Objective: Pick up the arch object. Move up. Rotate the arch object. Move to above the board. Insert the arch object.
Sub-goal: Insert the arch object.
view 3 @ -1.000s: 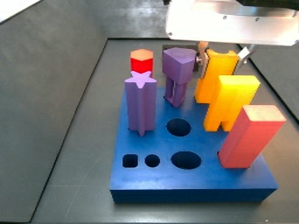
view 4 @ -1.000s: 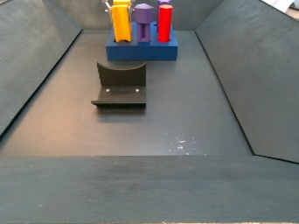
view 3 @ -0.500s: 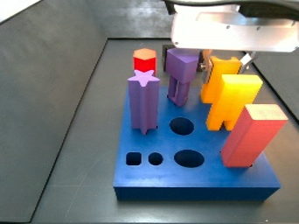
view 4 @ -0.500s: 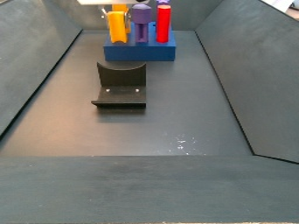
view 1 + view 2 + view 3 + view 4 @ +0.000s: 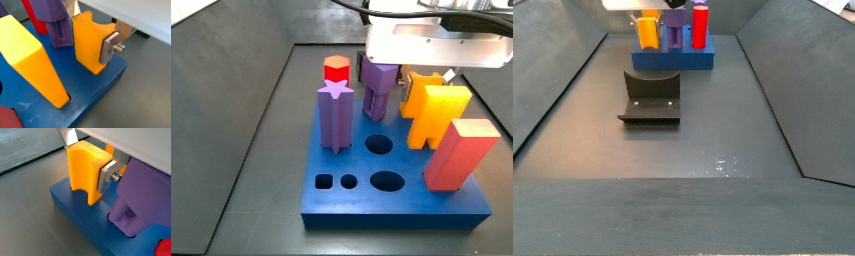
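The arch object [image 5: 90, 42] is a slim orange block standing upright at a back corner of the blue board [image 5: 87, 97]. Its lower end meets the board's top; how deep it sits I cannot tell. My gripper [image 5: 90, 29] is shut on it, with one silver finger [image 5: 110, 47] on each side. Both wrist views show this; the arch object [image 5: 83, 173], gripper [image 5: 89, 155] and board [image 5: 77, 208] are plain there. In a side view the gripper's white body [image 5: 432, 45] hangs over the arch object [image 5: 417, 88] and the board [image 5: 385, 208]. From farther off I see the arch object [image 5: 648, 32] on the board [image 5: 673, 59].
On the board stand a big orange block with yellow top [image 5: 434, 115], a salmon block [image 5: 458, 155], a purple star column [image 5: 333, 115], a purple block [image 5: 376, 85] and a red hexagon post [image 5: 334, 70]. Open holes [image 5: 376, 145] lie in front. The fixture [image 5: 651, 97] stands on the floor.
My gripper has come down with the arch object towards the board's back corner. The other pieces have moved slightly with the board.
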